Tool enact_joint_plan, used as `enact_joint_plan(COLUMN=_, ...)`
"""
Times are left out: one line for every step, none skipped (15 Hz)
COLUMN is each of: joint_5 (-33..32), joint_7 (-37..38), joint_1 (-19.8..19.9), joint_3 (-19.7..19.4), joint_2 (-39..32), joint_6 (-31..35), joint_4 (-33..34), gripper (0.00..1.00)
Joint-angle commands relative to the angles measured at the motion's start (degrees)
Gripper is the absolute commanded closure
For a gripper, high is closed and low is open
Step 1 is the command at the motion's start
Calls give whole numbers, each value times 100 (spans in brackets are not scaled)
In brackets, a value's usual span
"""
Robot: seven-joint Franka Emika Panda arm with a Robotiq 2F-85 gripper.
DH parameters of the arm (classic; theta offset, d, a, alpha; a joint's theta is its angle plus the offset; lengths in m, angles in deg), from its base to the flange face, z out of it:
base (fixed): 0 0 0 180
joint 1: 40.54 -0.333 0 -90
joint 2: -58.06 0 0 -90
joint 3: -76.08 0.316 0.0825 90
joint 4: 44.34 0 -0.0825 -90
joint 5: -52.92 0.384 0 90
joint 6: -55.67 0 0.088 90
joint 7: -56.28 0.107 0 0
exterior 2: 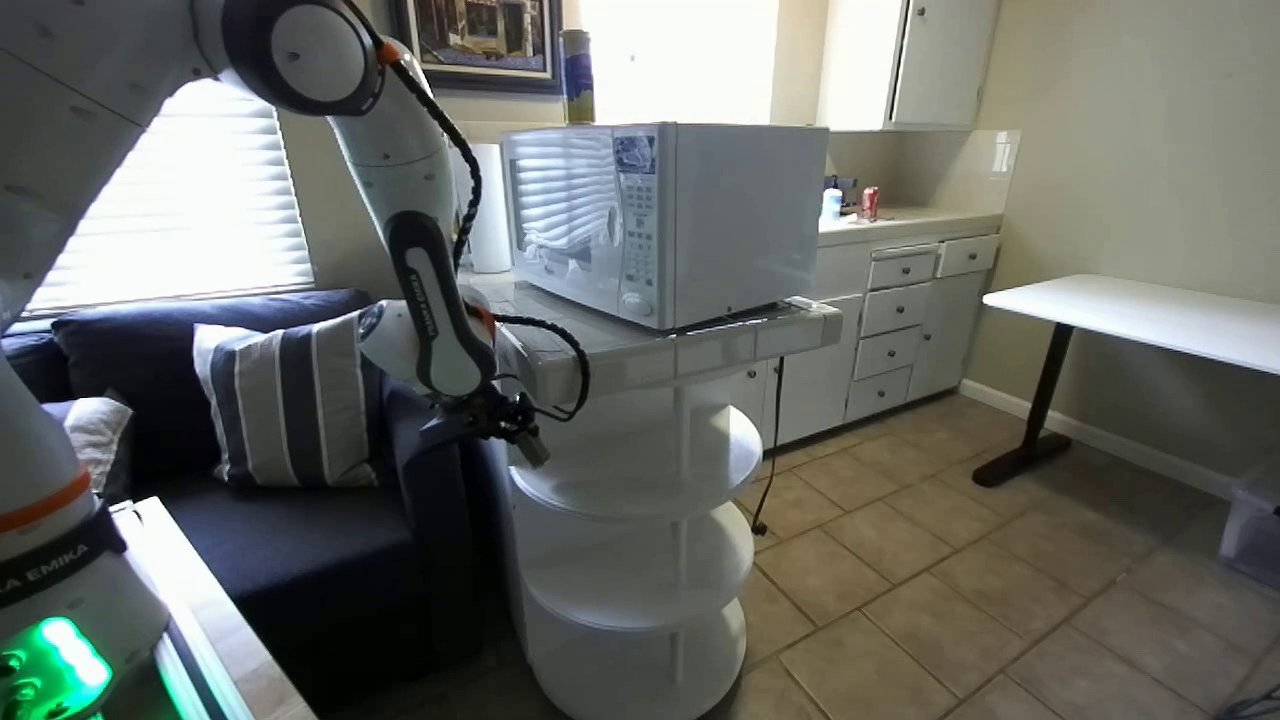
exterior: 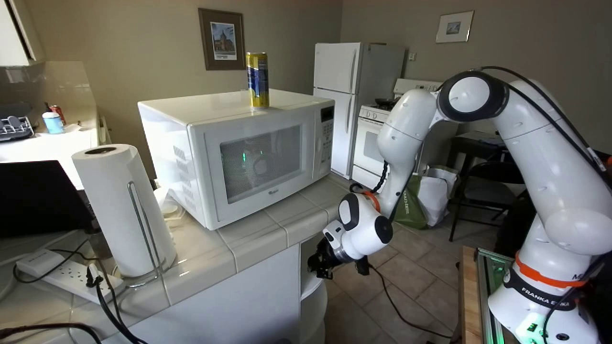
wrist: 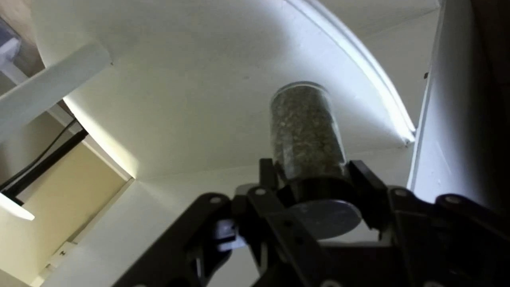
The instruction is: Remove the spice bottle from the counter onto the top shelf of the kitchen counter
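Note:
The spice bottle is a clear jar of brown-green flakes with a dark cap. My gripper is shut on its cap end in the wrist view. The bottle also shows in an exterior view, tilted below the fingers. The white rounded top shelf is under the counter top, above two lower shelves. The bottle is over this shelf near its front edge; whether its base touches the shelf I cannot tell. The shelf also fills much of the wrist view. In an exterior view the gripper is beside the shelf opening and the bottle is hidden.
The tiled counter edge overhangs the shelf. A white post crosses the shelf's outer side. A side panel stands at the right in the wrist view. A microwave with a yellow-blue can and a paper towel roll stand above.

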Motion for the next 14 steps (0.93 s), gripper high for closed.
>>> enact_joint_plan(joint_5=3, joint_7=-522, joint_1=331, joint_3=423, joint_2=-298, joint_6=-362, joint_4=20, gripper=76)
enact_joint_plan(joint_5=7, joint_7=-606, joint_1=392, joint_3=461, joint_2=-348, joint_6=-420, joint_4=8, gripper=76)
enact_joint_plan(joint_5=8, joint_7=-662, joint_1=453, joint_3=484, joint_2=-386, joint_6=-470, joint_4=-6, gripper=76)
enact_joint_plan(joint_5=8, joint_7=-699, joint_1=500, joint_3=470, joint_2=-396, joint_6=-537, joint_4=-41, gripper=76)
enact_joint_plan(joint_5=9, joint_7=-728, joint_1=561, joint_3=496, joint_2=-427, joint_6=-570, joint_4=-31, gripper=76)
enact_joint_plan(joint_5=9, joint_7=-757, joint_1=591, joint_3=495, joint_2=-459, joint_6=-636, joint_4=-27, gripper=76)
enact_joint_plan(joint_5=9, joint_7=-767, joint_1=626, joint_3=502, joint_2=-507, joint_6=-676, joint_4=10, gripper=76)
enact_joint_plan(joint_5=9, joint_7=-759, joint_1=662, joint_3=526, joint_2=-552, joint_6=-708, joint_4=55, gripper=76)
enact_joint_plan(joint_5=9, joint_7=-755, joint_1=684, joint_3=548, joint_2=-583, joint_6=-729, joint_4=87, gripper=76)
enact_joint_plan(joint_5=9, joint_7=-746, joint_1=697, joint_3=571, joint_2=-640, joint_6=-754, joint_4=148, gripper=76)
enact_joint_plan(joint_5=9, joint_7=-411, joint_1=231, joint_3=175, joint_2=-541, joint_6=-578, joint_4=255, gripper=76)
enact_joint_plan(joint_5=9, joint_7=-377, joint_1=207, joint_3=183, joint_2=-577, joint_6=-582, joint_4=325, gripper=76)
enact_joint_plan(joint_5=9, joint_7=-333, joint_1=149, joint_3=156, joint_2=-617, joint_6=-579, joint_4=397, gripper=76)
enact_joint_plan(joint_5=9, joint_7=-279, joint_1=87, joint_3=131, joint_2=-626, joint_6=-607, joint_4=413, gripper=76)
